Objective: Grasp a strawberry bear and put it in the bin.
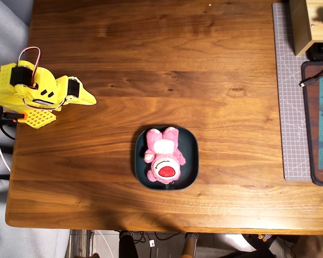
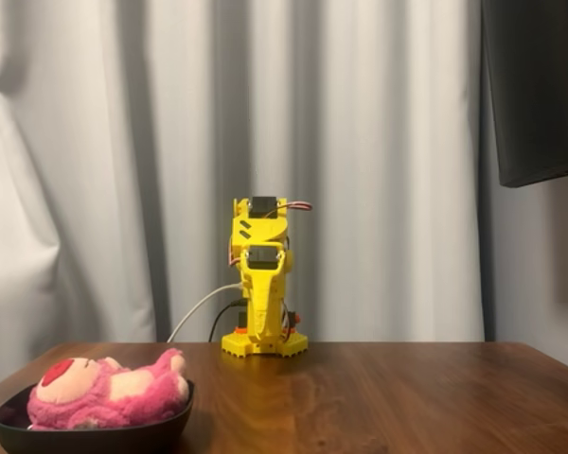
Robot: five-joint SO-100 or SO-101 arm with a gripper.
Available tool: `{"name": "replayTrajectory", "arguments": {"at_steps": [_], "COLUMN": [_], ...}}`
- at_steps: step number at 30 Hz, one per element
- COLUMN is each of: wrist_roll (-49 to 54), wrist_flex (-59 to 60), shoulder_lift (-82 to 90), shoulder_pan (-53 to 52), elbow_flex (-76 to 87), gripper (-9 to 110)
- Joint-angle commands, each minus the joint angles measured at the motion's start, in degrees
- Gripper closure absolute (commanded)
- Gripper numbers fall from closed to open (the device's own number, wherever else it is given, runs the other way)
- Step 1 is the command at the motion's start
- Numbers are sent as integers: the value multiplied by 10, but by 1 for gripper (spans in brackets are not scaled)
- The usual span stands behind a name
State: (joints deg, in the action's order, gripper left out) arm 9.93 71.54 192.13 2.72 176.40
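Strawberry bear (image 1: pixel 163 156) lying in bin (image 1: pixel 138 144) — table (image 1: pixel 204 80), pincer (image 1: pixel 90 99) closed, empty, folded back well apart.

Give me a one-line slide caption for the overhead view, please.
Pink strawberry bear lying in the teal bin; yellow arm's tool folded, apart.

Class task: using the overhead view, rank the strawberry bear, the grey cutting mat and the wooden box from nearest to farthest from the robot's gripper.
Measured from the gripper, at the left side:
1. Strawberry bear, lying in the bin, lower middle of the table.
2. Grey cutting mat, along the right edge.
3. Wooden box, top right corner.
The mat and box are fairly close; the box looks slightly farther.
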Motion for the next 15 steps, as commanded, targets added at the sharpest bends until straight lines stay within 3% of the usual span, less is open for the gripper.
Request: {"name": "replayTrajectory", "arguments": {"at_steps": [1, 15], "wrist_roll": [4, 4], "wrist_flex": [5, 5], "shoulder_lift": [16, 16], "shoulder_pan": [-7, -7], "elbow_flex": [-10, -10], "gripper": [101, 101]}}
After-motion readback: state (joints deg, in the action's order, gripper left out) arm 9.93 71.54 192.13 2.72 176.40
